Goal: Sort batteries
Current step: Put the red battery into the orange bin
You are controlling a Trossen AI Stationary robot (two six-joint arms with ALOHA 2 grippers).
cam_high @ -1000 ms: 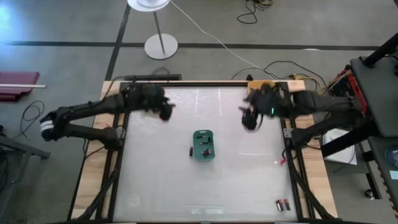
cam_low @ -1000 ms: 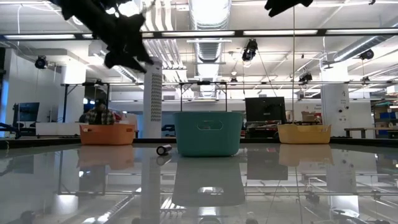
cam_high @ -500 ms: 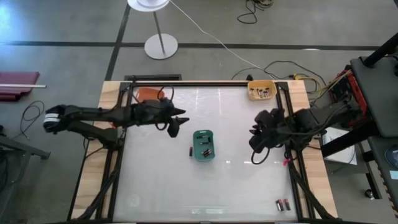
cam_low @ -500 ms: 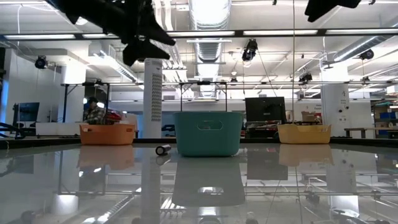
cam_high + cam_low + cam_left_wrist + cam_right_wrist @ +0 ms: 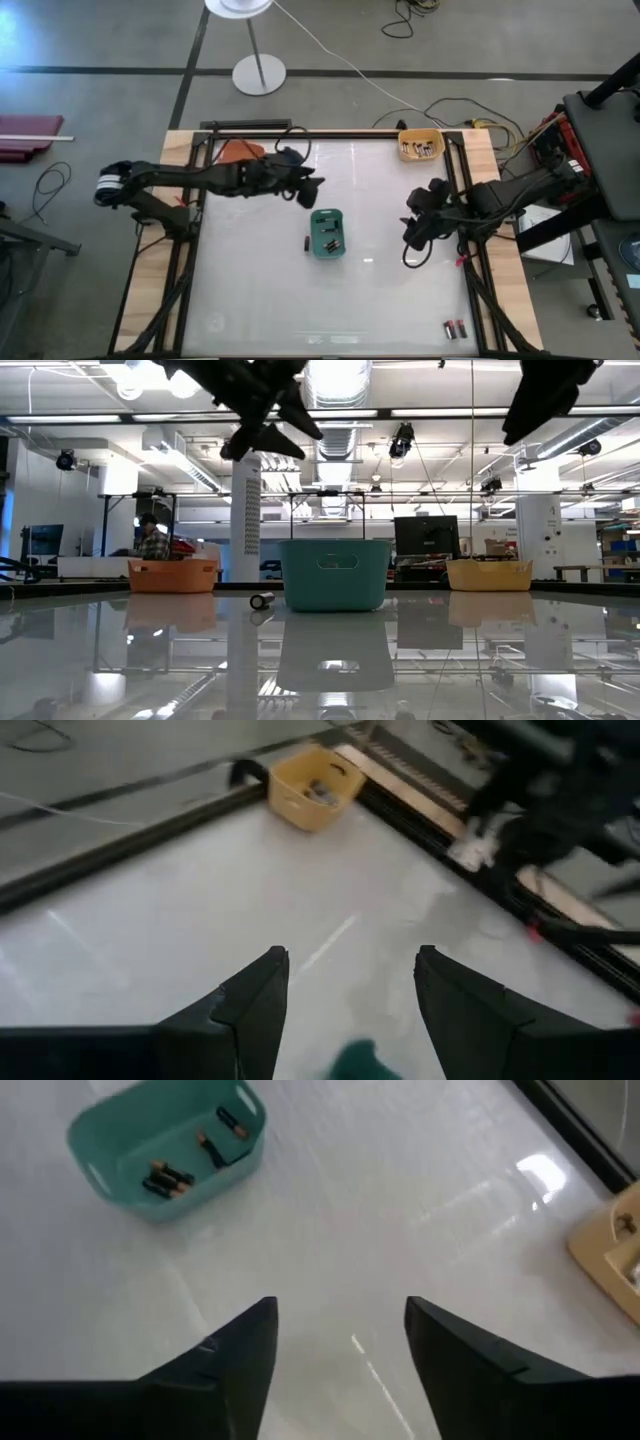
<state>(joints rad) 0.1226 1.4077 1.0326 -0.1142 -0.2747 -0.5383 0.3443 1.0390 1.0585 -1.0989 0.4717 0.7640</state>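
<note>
A teal bin [image 5: 327, 232] stands mid-table with several batteries [image 5: 170, 1178] lying in it. One loose battery [image 5: 307, 242] lies on the table just left of the bin, also seen as a battery [image 5: 262, 600] in the low view. Two more batteries [image 5: 455, 328] lie near the front right corner. My left gripper [image 5: 310, 188] hovers open, high above the table, just far-left of the teal bin [image 5: 360, 1060]. My right gripper [image 5: 412, 235] hovers open to the right of the teal bin [image 5: 165, 1150]. Neither gripper holds anything.
A yellow bin [image 5: 420, 145] with batteries stands at the far right corner, and an orange bin [image 5: 238, 150] at the far left, partly under my left arm. In the low view the orange bin [image 5: 172, 575], teal bin [image 5: 335, 574] and yellow bin [image 5: 488, 574] stand in a row.
My left gripper has swung from above the orange bin toward the table's right, ending close to the teal bin. My right gripper has left the yellow bin and gone toward the near edge, stopping right of the teal bin.
</note>
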